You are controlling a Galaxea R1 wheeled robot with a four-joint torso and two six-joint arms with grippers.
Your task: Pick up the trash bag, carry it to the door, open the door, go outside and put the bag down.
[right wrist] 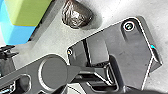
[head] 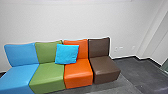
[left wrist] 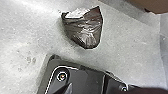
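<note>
1. While seats (head: 77, 72) line the wall (head: 82, 20) from 10 to 1 o'clock, head view, blue cushion (head: 67, 54) leans at 11, across green and orange backs.
2. Bag (right wrist: 76, 15): dark, shiny, on pale floor (right wrist: 48, 42), between seats and base plate (right wrist: 120, 45), apart from plate.
3. Left gripper, right gripper: released or clenched, can't tell.

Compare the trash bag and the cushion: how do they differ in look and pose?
- Colour: the trash bag is dark, the cushion bright blue.
- Surface: the bag is shiny and creased, the cushion much smoother.
- Shape: the bag is an uneven lump, the cushion roughly square.
- Pose: the bag sits on the grey floor; the cushion leans upright across the green chair and orange chair.
Shared: neither is held.
</note>
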